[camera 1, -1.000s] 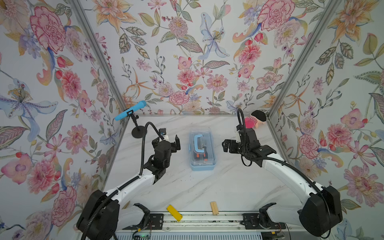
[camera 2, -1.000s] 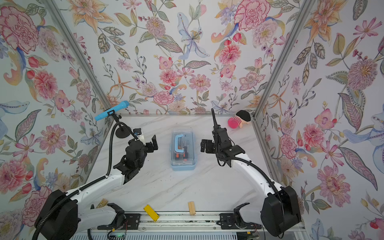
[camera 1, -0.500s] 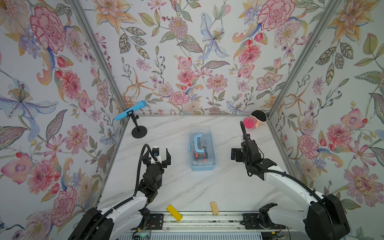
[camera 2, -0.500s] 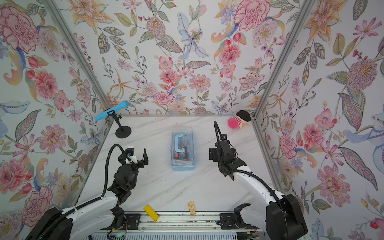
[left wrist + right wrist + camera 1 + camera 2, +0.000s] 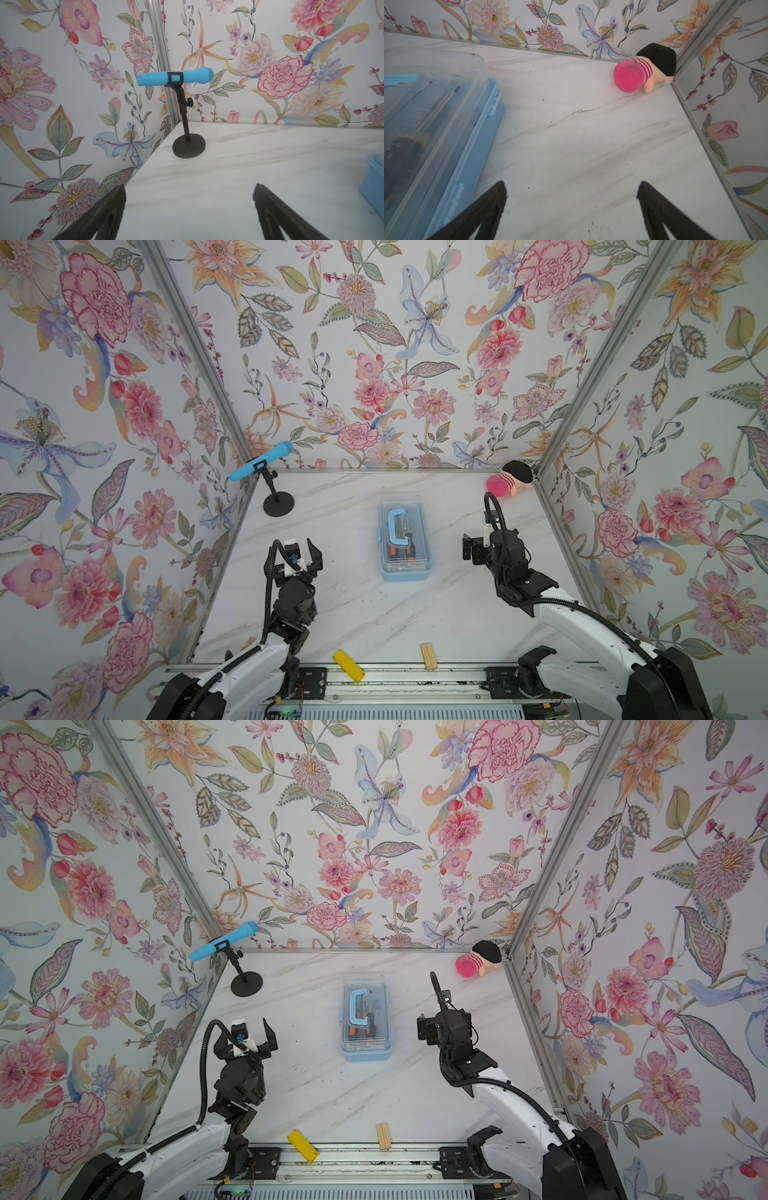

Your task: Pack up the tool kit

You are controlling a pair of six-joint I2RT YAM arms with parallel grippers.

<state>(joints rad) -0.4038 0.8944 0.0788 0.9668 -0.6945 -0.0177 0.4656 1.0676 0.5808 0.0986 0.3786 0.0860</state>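
The tool kit [image 5: 403, 539] [image 5: 365, 1021] is a light-blue box with a clear lid and a blue handle, lying shut in the middle of the marble table. Orange-black tool handles [image 5: 405, 551] show through the lid. My left gripper [image 5: 300, 549] [image 5: 249, 1036] stands open to the left of the box, well apart from it, and faces the back corner. In the left wrist view the left gripper [image 5: 189, 187] has only table between its fingers, and the box's corner [image 5: 374, 182] shows at the edge. My right gripper [image 5: 478, 537] [image 5: 571, 184] stands open and empty beside the box's [image 5: 436, 124] right side.
A blue microphone [image 5: 259, 466] on a black stand [image 5: 188, 145] occupies the back left corner. A pink plush toy [image 5: 509, 483] [image 5: 643, 70] lies in the back right corner. A flat yellow block [image 5: 348, 664] and a ridged wooden block [image 5: 428, 654] sit at the front edge.
The left arm has drawn back from the box toward the front, the right one only a little. The left gripper has moved farther left. Both grippers stayed open.
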